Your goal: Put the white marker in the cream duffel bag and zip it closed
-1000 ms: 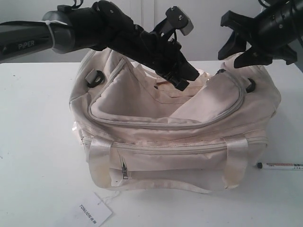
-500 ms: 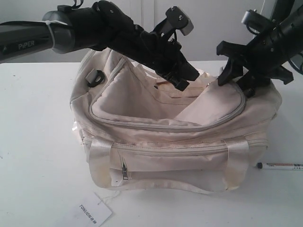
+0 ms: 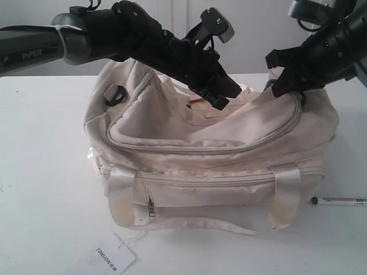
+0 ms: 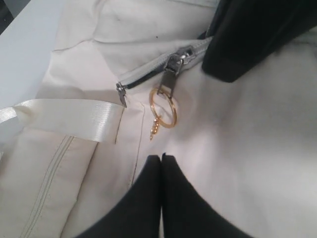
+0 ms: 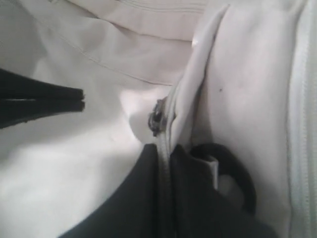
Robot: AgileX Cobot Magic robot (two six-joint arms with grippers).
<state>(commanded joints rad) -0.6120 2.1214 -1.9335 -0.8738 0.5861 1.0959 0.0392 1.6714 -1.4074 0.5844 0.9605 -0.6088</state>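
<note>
Fabric edge of the cream duffel bag (image 3: 200,172), frame right, now pinched by our right tool (image 3: 279,86), spread a moment ago; left tool (image 4: 161,158) pressed together upper centre; white marker (image 3: 339,201) outside on the surface (image 3: 46,172), lower right, so we load next.

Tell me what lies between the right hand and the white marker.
In the exterior view, the right end of the cream bag lies between the right hand and the white marker, then a bare strip of table.
</note>
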